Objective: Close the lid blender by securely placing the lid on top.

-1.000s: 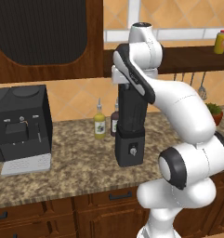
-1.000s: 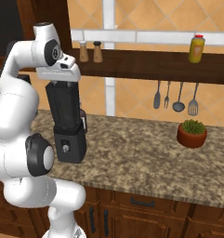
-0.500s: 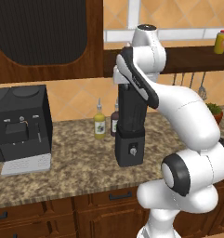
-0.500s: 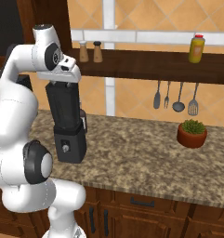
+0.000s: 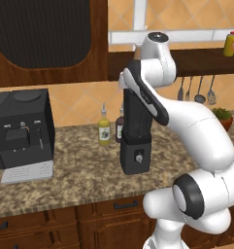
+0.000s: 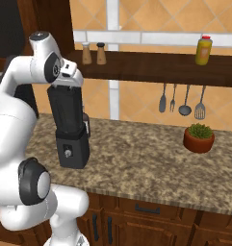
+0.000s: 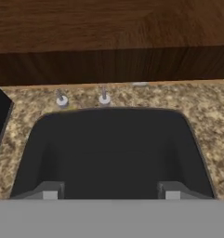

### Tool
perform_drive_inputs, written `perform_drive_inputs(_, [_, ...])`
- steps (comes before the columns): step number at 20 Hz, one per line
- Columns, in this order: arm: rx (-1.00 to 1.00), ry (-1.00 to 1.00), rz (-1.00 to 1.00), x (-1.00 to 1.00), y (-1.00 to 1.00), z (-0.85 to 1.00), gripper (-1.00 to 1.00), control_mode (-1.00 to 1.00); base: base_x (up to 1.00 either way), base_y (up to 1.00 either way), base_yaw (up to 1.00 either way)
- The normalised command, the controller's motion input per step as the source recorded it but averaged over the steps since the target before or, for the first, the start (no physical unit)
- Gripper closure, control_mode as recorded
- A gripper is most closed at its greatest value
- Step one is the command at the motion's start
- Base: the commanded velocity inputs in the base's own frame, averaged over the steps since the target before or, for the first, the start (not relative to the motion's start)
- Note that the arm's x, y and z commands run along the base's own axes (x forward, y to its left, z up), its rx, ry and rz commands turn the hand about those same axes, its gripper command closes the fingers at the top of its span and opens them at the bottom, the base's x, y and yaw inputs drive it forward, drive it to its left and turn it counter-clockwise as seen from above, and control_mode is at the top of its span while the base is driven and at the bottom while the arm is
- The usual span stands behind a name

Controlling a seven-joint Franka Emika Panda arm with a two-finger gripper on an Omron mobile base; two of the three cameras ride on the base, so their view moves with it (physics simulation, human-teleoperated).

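The tall black blender (image 5: pixel 136 141) stands upright on the granite counter, its round knob facing front, and appears again from the other side as the blender (image 6: pixel 70 129). Its dark lid (image 7: pixel 108 148) lies flat across the top of the jar, seen from straight above. My gripper (image 5: pixel 132 87) hangs directly over the jar's top, right under the wooden shelf. In the right base view the gripper (image 6: pixel 65 89) sits at the jar's rim. In the hand view the gripper (image 7: pixel 110 193) is open, its two tips standing wide apart over the lid's near edge.
A black coffee machine (image 5: pixel 24 129) stands at the counter's left. Two small bottles (image 5: pixel 104 130) sit just behind the blender. A wooden shelf (image 6: pixel 151 65) with shakers (image 6: pixel 93 53) and a yellow bottle (image 6: pixel 203 49) runs close overhead. A potted plant (image 6: pixel 199 138) and hanging utensils (image 6: pixel 185 98) are to the right.
The arm's upper joints have drifted slightly down above the blender. The blender stands where it was.
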Motion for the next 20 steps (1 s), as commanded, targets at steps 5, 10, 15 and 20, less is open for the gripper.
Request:
perform_drive_inputs(5, [0.00, -0.05, 0.00, 0.13, 0.00, 0.01, -1.00, -1.00, 0.00, 0.00, 0.00])
perform_drive_inputs(10, [0.00, 0.00, 0.00, 0.21, 0.00, 0.15, -1.00, -1.00, 0.00, 0.00, 0.00])
perform_drive_inputs(15, [0.00, -0.01, 0.00, 0.02, 0.00, 0.19, -1.00, -1.00, 0.00, 0.00, 0.00])
perform_drive_inputs(20, [0.00, -0.06, 0.00, 0.00, -0.01, 0.34, -1.00, -1.00, 0.00, 0.00, 0.00])
